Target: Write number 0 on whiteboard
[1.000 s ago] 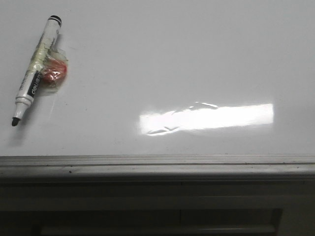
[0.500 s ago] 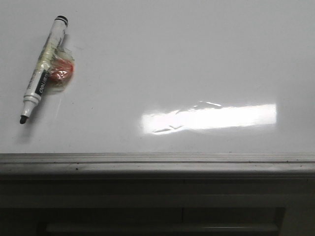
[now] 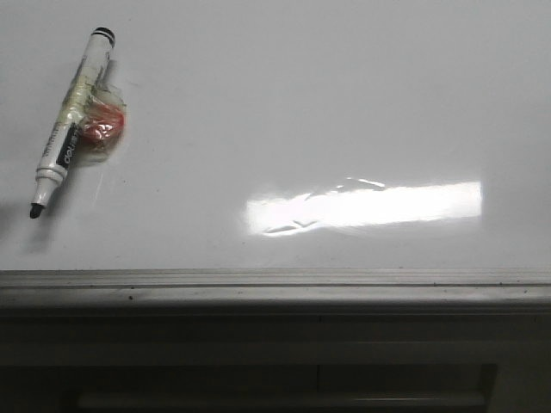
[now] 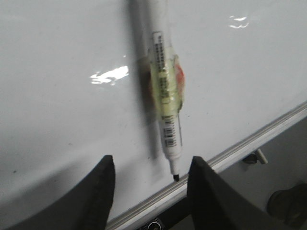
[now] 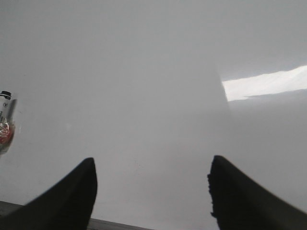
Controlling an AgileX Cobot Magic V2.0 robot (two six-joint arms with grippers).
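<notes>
Glossy white whiteboard [image 3: 284, 112], unmarked; number 0 not seen in any view. Marker [image 3: 71, 119] lying flat at ten o'clock, tip toward grey edge strip [image 3: 275, 282], taped red lump alongside. Left gripper [image 4: 149, 189] spread apart over marker tip, wrist view only. Right gripper [image 5: 151, 191] spread, over bare board.

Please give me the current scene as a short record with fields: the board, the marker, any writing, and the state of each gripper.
board: whiteboard, glossy, with a bright glare strip and a grey edge strip along its near side
marker: marker lying flat at the board's far left, uncapped, black tip pointing toward the near edge, clear tape and something red around its middle
writing: none visible; no 0 drawn yet
left gripper: left gripper open, above the marker's tip end, not holding it
right gripper: right gripper open, over bare board, holding nothing
</notes>
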